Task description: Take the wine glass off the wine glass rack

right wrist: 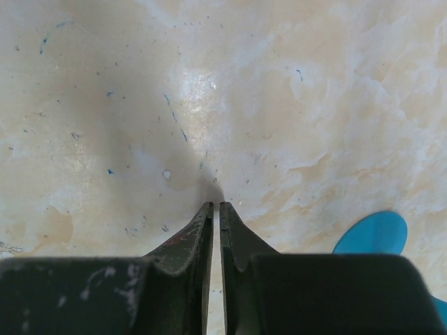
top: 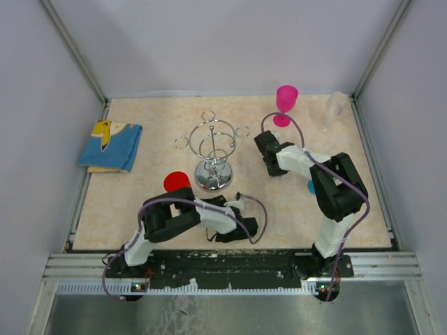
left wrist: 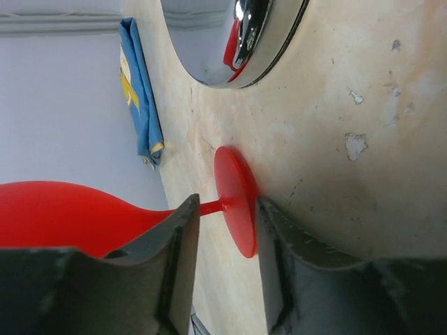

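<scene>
The chrome wine glass rack (top: 213, 150) stands mid-table; I see no glass hanging on it. Its round base shows in the left wrist view (left wrist: 234, 42). A red wine glass (top: 177, 181) stands upright on the table beside my left arm (top: 174, 216). In the left wrist view my left gripper (left wrist: 225, 209) is open. Its fingers flank the red glass's foot (left wrist: 237, 202) and stem without gripping. My right gripper (right wrist: 215, 206) is shut on nothing, tips just above the bare table, right of the rack (top: 270, 155).
A pink wine glass (top: 286, 105) and a clear glass (top: 335, 105) stand at the back right. A blue glass (top: 311, 187) stands partly under my right arm; it shows in the right wrist view (right wrist: 374, 234). A blue cloth (top: 110, 145) lies at the left edge.
</scene>
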